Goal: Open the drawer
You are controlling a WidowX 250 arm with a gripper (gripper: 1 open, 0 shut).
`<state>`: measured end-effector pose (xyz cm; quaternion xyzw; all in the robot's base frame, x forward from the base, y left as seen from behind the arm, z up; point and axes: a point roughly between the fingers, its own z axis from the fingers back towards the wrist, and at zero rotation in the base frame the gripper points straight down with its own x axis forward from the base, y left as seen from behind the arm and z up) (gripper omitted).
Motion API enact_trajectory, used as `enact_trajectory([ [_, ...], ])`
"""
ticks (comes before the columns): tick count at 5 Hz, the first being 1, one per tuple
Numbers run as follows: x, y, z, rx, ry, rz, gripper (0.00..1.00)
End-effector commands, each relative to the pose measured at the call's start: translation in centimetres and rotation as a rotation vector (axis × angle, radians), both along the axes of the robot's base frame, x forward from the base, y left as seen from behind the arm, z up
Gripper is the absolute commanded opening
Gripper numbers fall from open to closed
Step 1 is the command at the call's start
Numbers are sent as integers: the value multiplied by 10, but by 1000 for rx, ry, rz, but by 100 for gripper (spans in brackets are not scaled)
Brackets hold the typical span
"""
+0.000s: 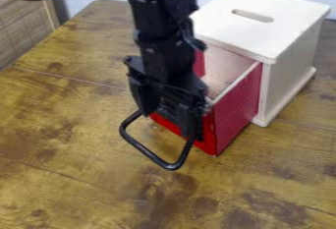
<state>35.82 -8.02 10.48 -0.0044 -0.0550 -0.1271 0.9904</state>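
Observation:
The red drawer (235, 109) sticks partly out of the pale wooden housing (269, 28), and its pale wood inside (231, 69) shows. Its large black loop handle (148, 151) juts out low toward the front left, over the table. My black gripper (168, 111) points straight down right in front of the drawer and hides most of the red front plate. Its jaws stand open just above the base of the handle, with nothing in them. Whether the fingers touch the plate or the handle I cannot tell.
The housing has a slot in its top and stands at the back right of a worn wooden table (66, 179). A wall of wooden slats (20, 22) runs along the far left edge.

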Motion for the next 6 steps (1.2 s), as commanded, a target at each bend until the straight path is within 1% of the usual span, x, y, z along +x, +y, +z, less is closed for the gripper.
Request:
enact_trajectory([
  [1,2,22,17,-16,-52,3,100],
  [2,1,36,22,-10,-54,116,100],
  [3,-2,34,31,-9,-65,155,100],
  [4,-6,25,45,-13,-68,172,100],
  [5,-4,13,39,-19,-82,126,100],
  [6,0,4,25,-21,-63,91,0],
])
